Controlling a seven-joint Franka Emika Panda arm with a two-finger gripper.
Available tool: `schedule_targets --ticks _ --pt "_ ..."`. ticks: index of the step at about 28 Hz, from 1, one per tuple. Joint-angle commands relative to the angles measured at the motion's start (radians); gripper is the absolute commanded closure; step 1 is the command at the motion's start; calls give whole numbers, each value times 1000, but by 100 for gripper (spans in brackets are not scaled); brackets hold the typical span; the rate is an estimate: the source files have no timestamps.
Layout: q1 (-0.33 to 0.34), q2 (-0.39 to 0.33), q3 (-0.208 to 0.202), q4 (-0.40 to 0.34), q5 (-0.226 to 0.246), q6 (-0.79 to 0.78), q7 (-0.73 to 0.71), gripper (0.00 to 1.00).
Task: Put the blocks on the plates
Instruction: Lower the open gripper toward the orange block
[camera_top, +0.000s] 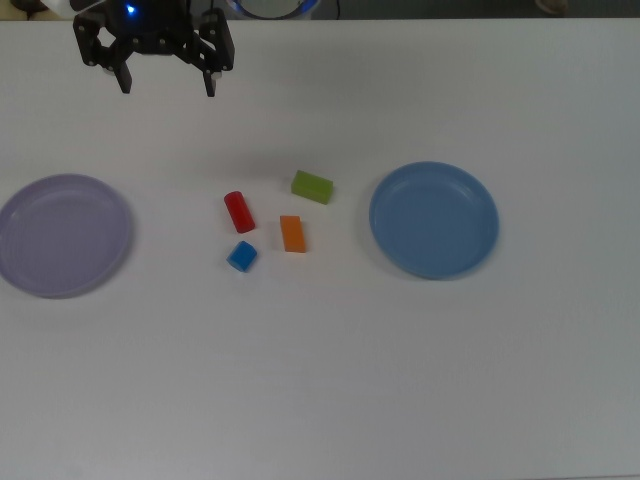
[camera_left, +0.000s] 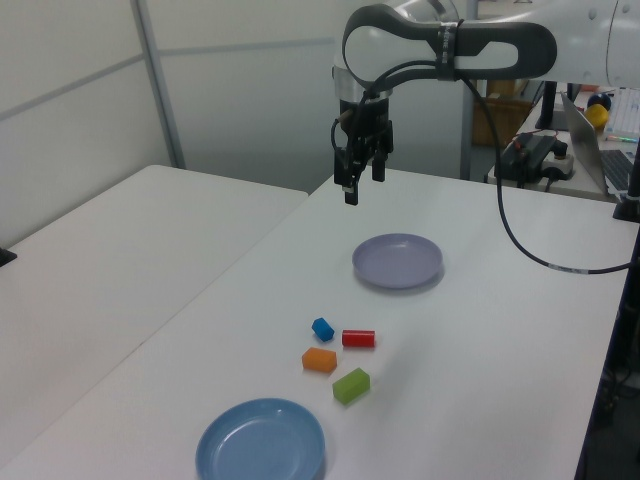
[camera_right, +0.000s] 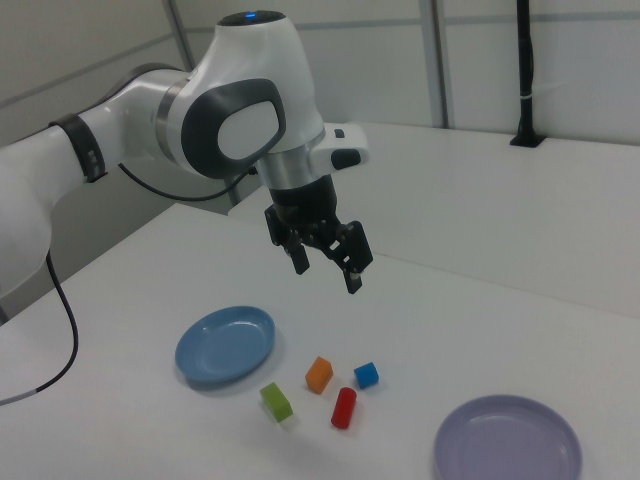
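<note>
Blocks all four unplaced, red cylinder (camera_top: 239, 211), blue cube (camera_top: 242, 256), orange block (camera_top: 293, 233), green block (camera_top: 312, 186) clustered mid-surface between empty purple plate (camera_top: 64, 235) and blue plate (camera_top: 434, 219); my end effector (camera_top: 166, 78) hangs wide, empty, near the surface's far edge.

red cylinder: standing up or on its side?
On its side. The red cylinder shows its long curved flank in the top view, and in the left view it lies flat on the table, between the plates.
</note>
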Motion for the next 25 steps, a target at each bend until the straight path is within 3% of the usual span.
schedule_targets --ticks 1,5,12,17,25 --pt "6 53 -2 -3 -15 14 -9 0" --pt "6 63 -2 -6 -15 18 -59 0" --pt "15 94 -1 -29 -23 18 -270 0" --pt "43 134 -1 -37 -78 31 -310 0" --pt "75 154 -1 -213 -83 329 -294 0"
